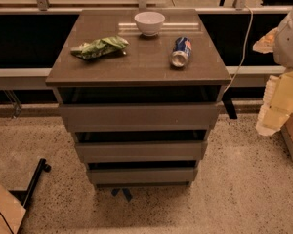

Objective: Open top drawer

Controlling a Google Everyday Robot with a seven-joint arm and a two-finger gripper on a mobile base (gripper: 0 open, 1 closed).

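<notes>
The top drawer [136,116] sits in the middle of the frame, just under the brown top of the cabinet [136,67]. It is the widest of three plain fronts, with a dark gap between its upper edge and the cabinet top. Below it come the middle drawer [140,151] and the narrowest drawer [141,175], each under its own dark gap.

On the cabinet top stand a white bowl [149,22] at the back, a green crumpled bag [100,47] to the left and a blue can [180,51] lying on its side to the right.

The gripper [277,104] is at the right edge of the frame, pale and partly cut off, well apart from the top drawer – whether it is wide or narrow I cannot tell. The floor [234,189] is speckled.
</notes>
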